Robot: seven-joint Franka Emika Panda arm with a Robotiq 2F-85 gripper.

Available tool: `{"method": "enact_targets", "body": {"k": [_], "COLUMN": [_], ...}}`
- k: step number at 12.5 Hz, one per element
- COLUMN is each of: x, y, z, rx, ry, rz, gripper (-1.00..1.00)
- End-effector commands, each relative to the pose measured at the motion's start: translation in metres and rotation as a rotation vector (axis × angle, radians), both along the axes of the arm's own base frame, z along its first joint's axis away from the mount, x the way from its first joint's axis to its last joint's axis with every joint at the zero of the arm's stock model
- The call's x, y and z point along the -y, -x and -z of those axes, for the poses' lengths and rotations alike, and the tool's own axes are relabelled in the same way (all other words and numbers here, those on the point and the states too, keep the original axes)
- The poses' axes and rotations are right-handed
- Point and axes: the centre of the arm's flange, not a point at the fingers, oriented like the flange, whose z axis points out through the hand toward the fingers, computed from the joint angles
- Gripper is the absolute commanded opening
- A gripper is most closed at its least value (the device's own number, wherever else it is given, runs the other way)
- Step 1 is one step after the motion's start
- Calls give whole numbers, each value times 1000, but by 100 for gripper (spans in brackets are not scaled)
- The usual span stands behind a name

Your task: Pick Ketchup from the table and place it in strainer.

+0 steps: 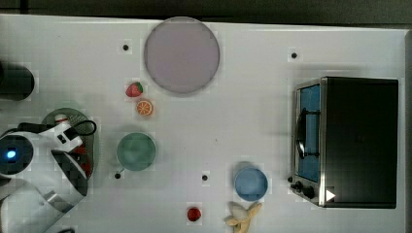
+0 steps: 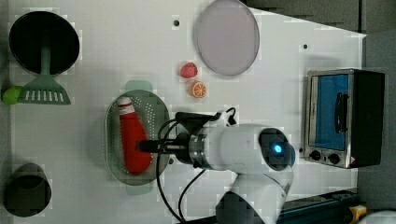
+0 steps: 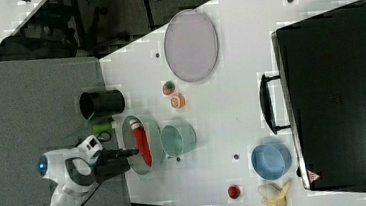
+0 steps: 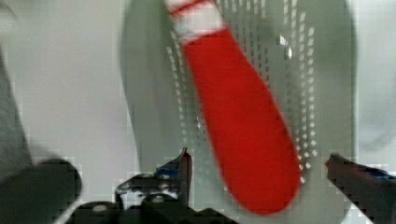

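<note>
Wrist view: Ketchup (image 4: 240,126), red tapering squeeze bottle, lies flat inside strainer (image 4: 327,70). Gripper (image 4: 257,165) jaws released, spread clear on either side of the wide base. Likely light, smooth, slightly yielding plastic; best grasped across the body's middle.

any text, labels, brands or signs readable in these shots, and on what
No word, brand or number can be read.
Oven: a small warning triangle sign at one front corner, seen in the top and right views; its symbol is too small to read.
Oven top, right view: a faint embossed mark, too blurred to read.
Ketchup in the strainer: plain red with red stripes on the white cap, no label showing.
</note>
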Motion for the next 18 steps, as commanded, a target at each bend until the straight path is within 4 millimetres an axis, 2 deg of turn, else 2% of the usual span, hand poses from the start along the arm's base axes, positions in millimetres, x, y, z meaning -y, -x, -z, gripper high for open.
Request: {"method": "enact_targets", "body": {"k": [1, 3, 6, 8, 11, 12, 14, 16, 18], "x": [39, 83, 173, 235, 310, 331, 357, 376, 387], "y": [-50, -75, -106, -115, -115, -114, -108, -101, -100], "z": [-85, -123, -176, -213, -270, -286, -309, -326, -330], "rx": [161, 225, 213, 168, 96, 70, 13, -31, -36], "ry": [-35, -1, 123, 196, 259, 266, 256, 261, 260], "rz": [180, 264, 421, 516, 621, 658, 707, 737, 756], "gripper": [100, 100, 100, 100, 100, 100, 100, 100, 100]}}
